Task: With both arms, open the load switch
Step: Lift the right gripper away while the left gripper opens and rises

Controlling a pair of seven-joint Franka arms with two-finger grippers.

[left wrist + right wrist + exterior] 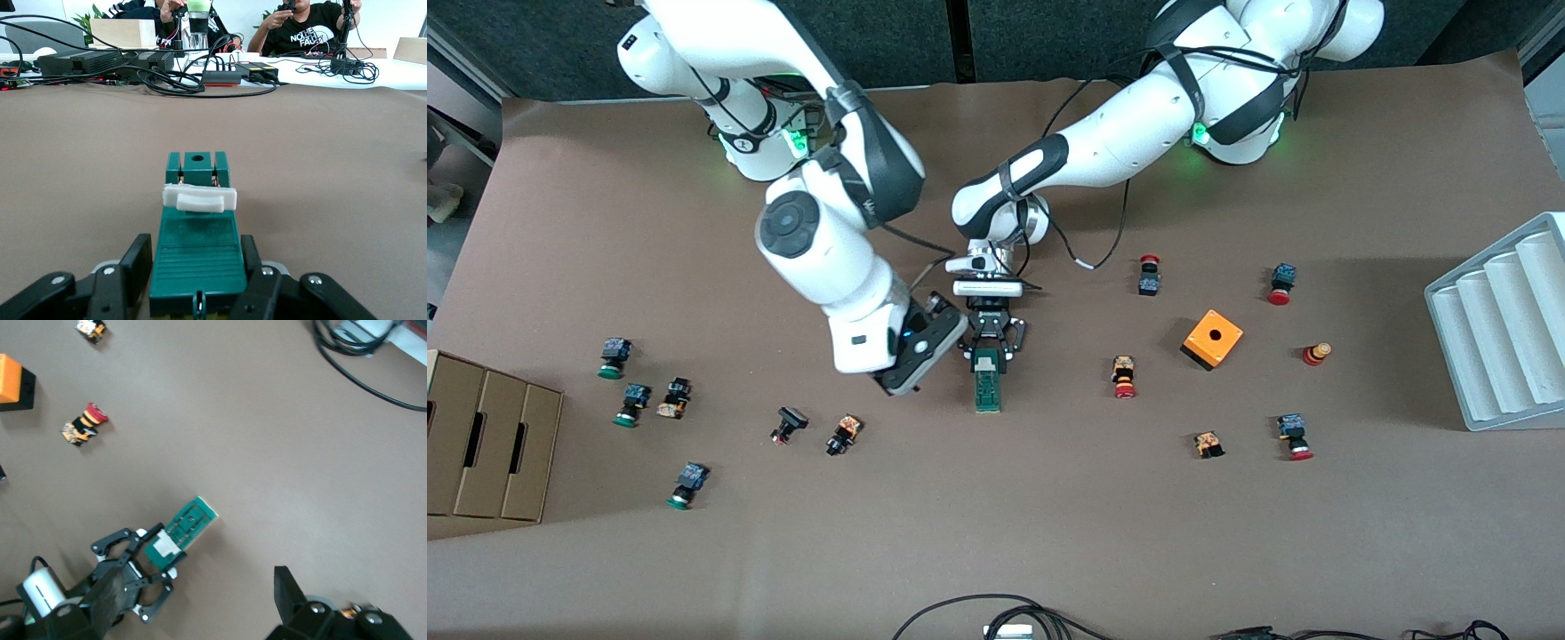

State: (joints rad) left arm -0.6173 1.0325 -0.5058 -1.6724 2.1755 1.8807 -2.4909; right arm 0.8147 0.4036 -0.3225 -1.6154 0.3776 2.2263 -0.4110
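1. From the high front camera, the load switch [987, 382] lies flat on the table [1049, 533] about mid-table, well apart from the orange cube [1212, 339], which sits toward the left arm's end. The left gripper [990, 348] is down at the switch's end nearest the robots, pinching it. The right gripper [925, 342] hangs just beside that end, on the side toward the right arm's end of the table; its fingers I cannot make out here.

2. In the left wrist view, the left gripper [197, 277] has one black pad on each flank of the green body, pressed in. The white piece [199, 198] sits across the switch's top, seemingly still seated.

3. In the right wrist view, the right gripper [333, 613] shows one finger [288, 590], nothing against it: spread and empty. The switch [187, 530] lies off to one side, pinned by the other gripper.

4. My read: the bracing is done; the opening itself appears still to come.
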